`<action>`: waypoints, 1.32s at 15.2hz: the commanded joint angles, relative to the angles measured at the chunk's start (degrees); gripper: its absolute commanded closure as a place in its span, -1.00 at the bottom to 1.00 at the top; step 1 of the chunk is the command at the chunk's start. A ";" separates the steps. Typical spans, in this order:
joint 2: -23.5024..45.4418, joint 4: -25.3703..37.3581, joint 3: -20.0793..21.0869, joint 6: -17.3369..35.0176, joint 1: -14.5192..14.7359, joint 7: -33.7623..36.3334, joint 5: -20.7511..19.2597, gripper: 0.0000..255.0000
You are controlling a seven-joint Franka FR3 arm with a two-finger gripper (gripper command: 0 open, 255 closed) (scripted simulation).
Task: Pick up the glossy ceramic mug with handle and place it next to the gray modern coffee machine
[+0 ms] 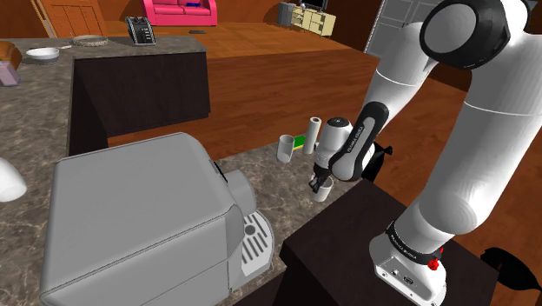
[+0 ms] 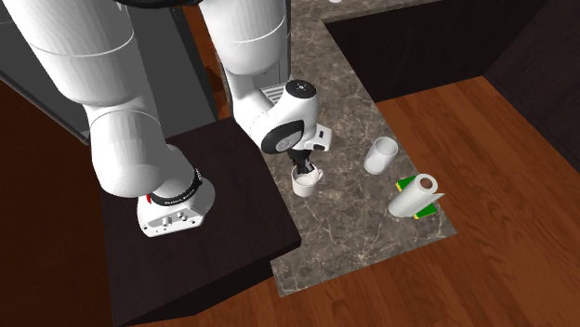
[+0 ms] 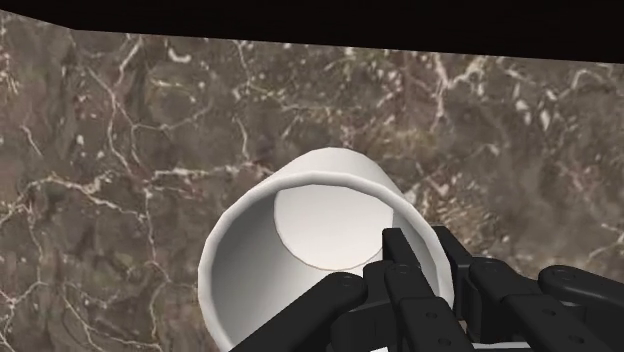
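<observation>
With the gripper (image 2: 301, 173) pinching one rim wall of the white mug (image 2: 309, 186), mid-frame on the marbled counter (image 2: 362, 228), lift straight up, keep level against swivelling, then carry slowly toward the grey coffee machine (image 1: 139, 217), lower left of the shoulder view.

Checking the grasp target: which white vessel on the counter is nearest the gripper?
The white mug by the stand; the gripper clasps its rim. The other cup stands apart.

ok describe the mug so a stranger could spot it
From the grey coffee machine, follow the marbled counter toward the dark stand. The white mug stands beside the stand, the black gripper pinching its rim; the taller tumbler and the upright white cylinder sit farther out.
</observation>
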 commanded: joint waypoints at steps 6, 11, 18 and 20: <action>-8.62 -2.00 4.72 -6.71 -3.72 -4.19 4.77 1.00; -14.94 -2.98 6.09 -12.00 -3.99 -7.68 9.17 1.00; -23.31 -3.41 6.06 -19.90 -3.05 -10.43 12.57 1.00; -25.56 -3.35 5.97 -22.20 -2.80 -10.91 13.14 1.00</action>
